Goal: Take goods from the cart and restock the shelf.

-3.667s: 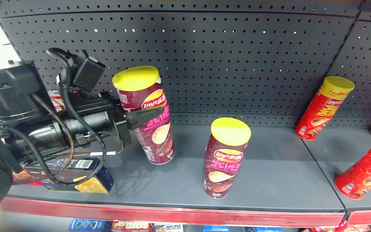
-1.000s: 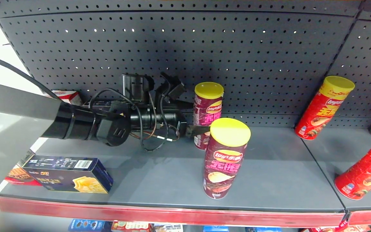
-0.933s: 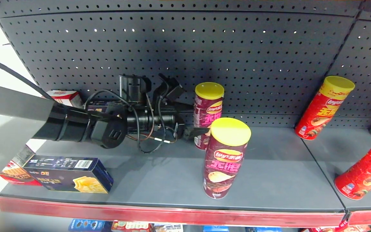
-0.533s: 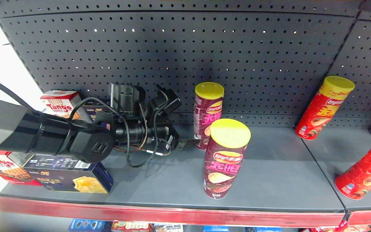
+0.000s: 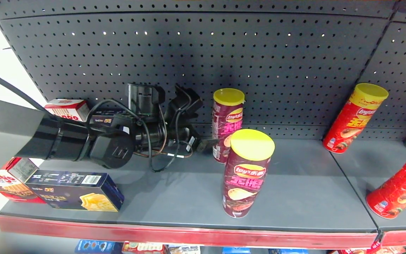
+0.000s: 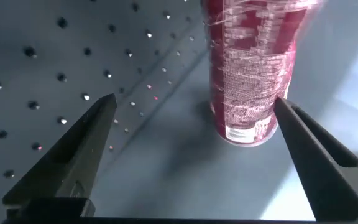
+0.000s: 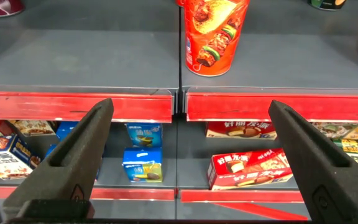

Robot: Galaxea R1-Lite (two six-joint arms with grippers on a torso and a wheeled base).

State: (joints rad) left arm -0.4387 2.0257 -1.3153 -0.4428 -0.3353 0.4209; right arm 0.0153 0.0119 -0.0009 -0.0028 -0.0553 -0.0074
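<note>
The right claw (image 7: 190, 104) is seen with its two dark fingers (image 7: 73, 162) spread wide apart, and beyond the gap between them a red can (image 7: 215, 37) is stood upright on a grey shelf (image 7: 92, 56), near that shelf's red front strip (image 7: 278, 106). On the lower shelf (image 7: 241, 196) beneath the red can, blue packets (image 7: 143, 163) and a red box (image 7: 253, 169) are displayed. Further cans (image 7: 2, 5) are partly seen on the grey shelf, well apart from the red can on both sides.

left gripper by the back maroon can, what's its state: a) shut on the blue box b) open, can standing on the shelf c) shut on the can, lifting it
b: the left gripper is spread wide open, and the back maroon can stands on the shelf ahead of it.
</note>
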